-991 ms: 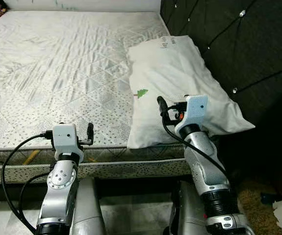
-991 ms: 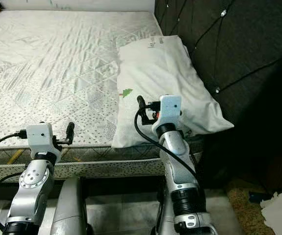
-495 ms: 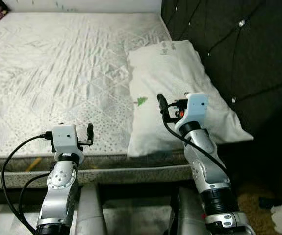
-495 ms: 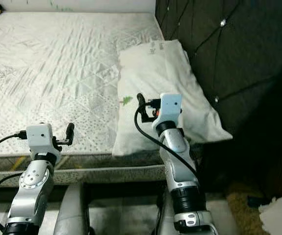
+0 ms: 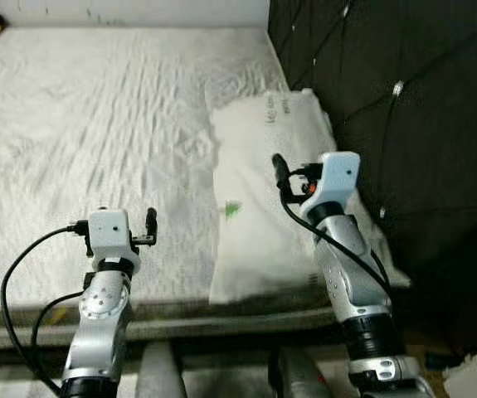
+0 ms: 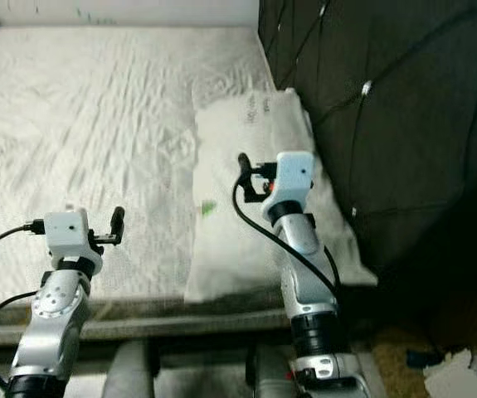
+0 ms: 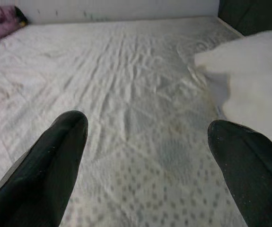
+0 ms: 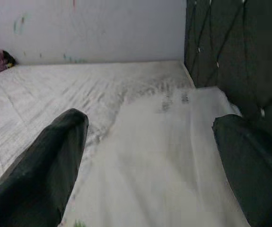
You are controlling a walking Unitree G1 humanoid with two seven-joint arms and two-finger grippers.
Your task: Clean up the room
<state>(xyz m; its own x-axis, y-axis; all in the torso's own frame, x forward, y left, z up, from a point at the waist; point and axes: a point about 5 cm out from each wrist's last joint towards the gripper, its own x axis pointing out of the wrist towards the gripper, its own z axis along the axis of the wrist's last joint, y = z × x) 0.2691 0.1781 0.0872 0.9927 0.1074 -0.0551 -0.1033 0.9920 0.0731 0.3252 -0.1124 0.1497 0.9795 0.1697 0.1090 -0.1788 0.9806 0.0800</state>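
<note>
A white pillow [image 5: 255,149] with a small green mark lies on the right side of the bare white mattress [image 5: 97,124], against the dark tufted headboard [image 5: 404,99]. My right gripper [image 8: 150,120] hovers open above the near half of the pillow [image 8: 173,156], with nothing between its fingers. My left gripper [image 7: 147,125] is open too, held over the mattress near its front edge, left of the pillow [image 7: 249,71]. Both silver arms are raised in front of me.
A purple cloth [image 7: 1,23] lies at the far left corner of the bed by the wall. Crumpled white paper [image 5: 474,369] lies on the floor at the lower right, beside the headboard. The bed's front edge [image 5: 180,311] runs just before me.
The whole view has shifted: bed and pillow now sit lower and the picture is blurred, so the camera moved. Both arms have moved higher and both grippers stay open.
</note>
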